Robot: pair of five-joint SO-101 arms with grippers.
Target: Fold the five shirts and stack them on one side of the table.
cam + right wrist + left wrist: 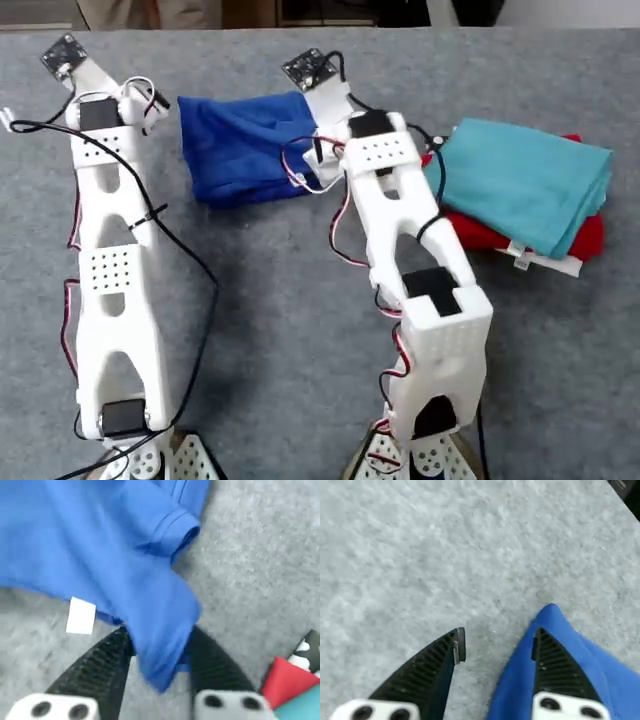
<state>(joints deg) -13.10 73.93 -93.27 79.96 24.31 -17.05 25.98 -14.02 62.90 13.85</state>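
Observation:
A folded blue shirt (pixel 240 145) lies at the back of the grey table between my two arms. My left gripper (pixel 155 105) stands open at its left corner; in the left wrist view (pixel 500 640) one finger is over the blue shirt's corner (pixel 600 680) and the other over bare table. My right gripper (pixel 318 148) is at the shirt's right edge, and in the right wrist view (pixel 160 642) it is partly open with a thick fold of the blue shirt (pixel 75 540) between its fingers. A white tag (pixel 81 615) shows on the fabric beside it.
At the right of the table sits a stack: a teal shirt (pixel 525 180) on top, a red one (pixel 590 240) under it, white cloth (pixel 545 262) at the bottom. The stack's corner (pixel 287 680) lies close to my right gripper. The grey table front (pixel 280 330) is bare.

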